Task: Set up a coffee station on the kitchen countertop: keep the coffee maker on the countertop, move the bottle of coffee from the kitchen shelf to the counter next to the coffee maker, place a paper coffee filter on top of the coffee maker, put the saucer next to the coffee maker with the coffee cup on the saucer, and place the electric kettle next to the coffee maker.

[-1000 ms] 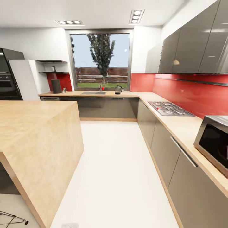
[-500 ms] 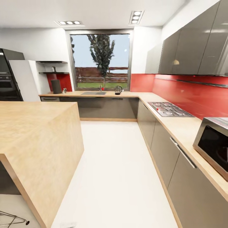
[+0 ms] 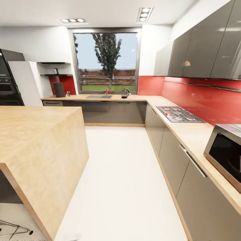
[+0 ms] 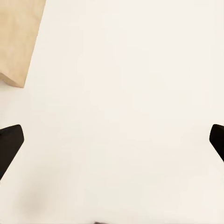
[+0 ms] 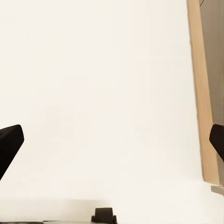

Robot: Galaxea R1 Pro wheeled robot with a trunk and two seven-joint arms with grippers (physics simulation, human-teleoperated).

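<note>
At the far counter under the window stands the dark electric kettle [image 3: 125,94]. A tall dark cylinder, likely the coffee maker [image 3: 59,90], sits at that counter's left end, with a small object [image 3: 68,94] beside it, too small to identify. On the wall shelf above it is a small dark bottle [image 3: 57,71]. My left gripper [image 4: 112,144] hangs open over the white floor, one black fingertip [image 4: 9,143] at each side edge. My right gripper [image 5: 112,144] is open too, above the floor beside a cabinet's wooden base strip [image 5: 201,93].
A wooden island [image 3: 36,134] fills the left. Grey cabinets run along the right, carrying a gas hob [image 3: 179,114] and a microwave [image 3: 226,150]. A sink [image 3: 98,97] lies under the window, a black oven [image 3: 6,87] far left. White floor [image 3: 124,174] stretches between.
The whole head view has shifted slightly, so the camera moved a little toward the far counter. No object has changed place.
</note>
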